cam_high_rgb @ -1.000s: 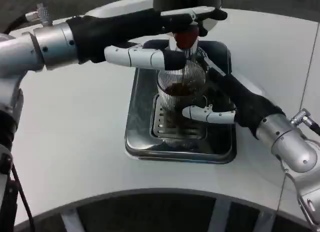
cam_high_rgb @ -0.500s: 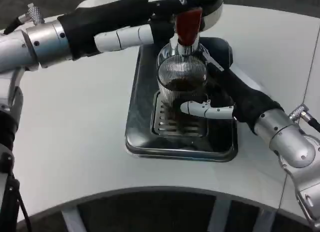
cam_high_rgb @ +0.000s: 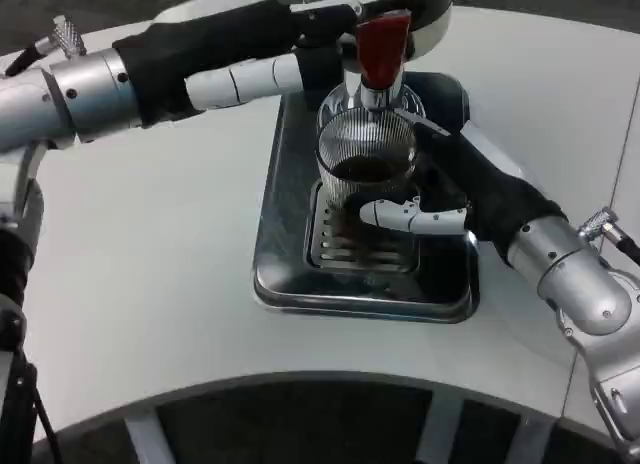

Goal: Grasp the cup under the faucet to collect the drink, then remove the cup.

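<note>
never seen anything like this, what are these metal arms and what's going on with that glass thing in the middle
This is a humanoid robot seen from a camera on its own head, looking down at a white table. The two silver forearms are its arms. On the table sits a shiny metal drip tray with a slotted grate. On the grate stands a ribbed clear glass cup holding dark drink, right under a dispenser's faucet with a red handle. The right hand is open beside the cup. The left hand reaches up to the faucet area; whether it grips the handle is hard to tell.
</note>
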Controlling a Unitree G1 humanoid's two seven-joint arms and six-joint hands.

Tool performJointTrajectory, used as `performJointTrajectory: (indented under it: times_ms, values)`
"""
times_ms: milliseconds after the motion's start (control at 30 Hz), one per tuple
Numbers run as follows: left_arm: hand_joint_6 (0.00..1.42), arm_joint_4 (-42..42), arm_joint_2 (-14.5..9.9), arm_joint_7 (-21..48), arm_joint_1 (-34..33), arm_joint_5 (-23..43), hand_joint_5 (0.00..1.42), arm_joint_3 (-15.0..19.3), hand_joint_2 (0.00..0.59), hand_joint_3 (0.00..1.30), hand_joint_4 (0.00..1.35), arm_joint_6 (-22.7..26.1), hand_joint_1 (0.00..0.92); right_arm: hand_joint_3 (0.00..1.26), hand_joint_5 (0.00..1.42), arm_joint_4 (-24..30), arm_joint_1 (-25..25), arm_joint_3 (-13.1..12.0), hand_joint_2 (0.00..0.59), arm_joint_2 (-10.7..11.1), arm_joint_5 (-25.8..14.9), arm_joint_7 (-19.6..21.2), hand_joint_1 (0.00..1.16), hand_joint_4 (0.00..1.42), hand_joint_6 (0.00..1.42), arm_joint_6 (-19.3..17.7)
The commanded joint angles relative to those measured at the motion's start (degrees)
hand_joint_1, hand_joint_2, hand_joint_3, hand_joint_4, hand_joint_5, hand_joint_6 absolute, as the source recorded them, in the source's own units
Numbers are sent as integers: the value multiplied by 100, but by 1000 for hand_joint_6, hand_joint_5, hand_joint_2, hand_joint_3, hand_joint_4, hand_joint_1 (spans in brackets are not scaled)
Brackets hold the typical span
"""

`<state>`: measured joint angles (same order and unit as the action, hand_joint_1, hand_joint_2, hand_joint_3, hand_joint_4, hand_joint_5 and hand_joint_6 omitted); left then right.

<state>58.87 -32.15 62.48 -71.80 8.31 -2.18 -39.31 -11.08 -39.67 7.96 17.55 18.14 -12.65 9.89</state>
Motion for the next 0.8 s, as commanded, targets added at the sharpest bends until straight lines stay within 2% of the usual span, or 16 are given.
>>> performJointTrajectory:
  times_ms: [33,433,800]
  values:
    - [134,59,-74,60,289,-205,165,-20,108,66,15,94,0,149,78,214,149,-57,196,-34,-76,93,698,118,73,-149]
    - [136,-4,-148,8,564,-221,167,66,108,66,15,190,0,190,157,445,243,-132,191,-8,-94,137,727,195,95,-131]
    - [137,-26,-323,-79,715,-211,175,191,108,66,16,267,0,263,287,362,252,-11,181,-167,-44,240,774,312,127,-151]
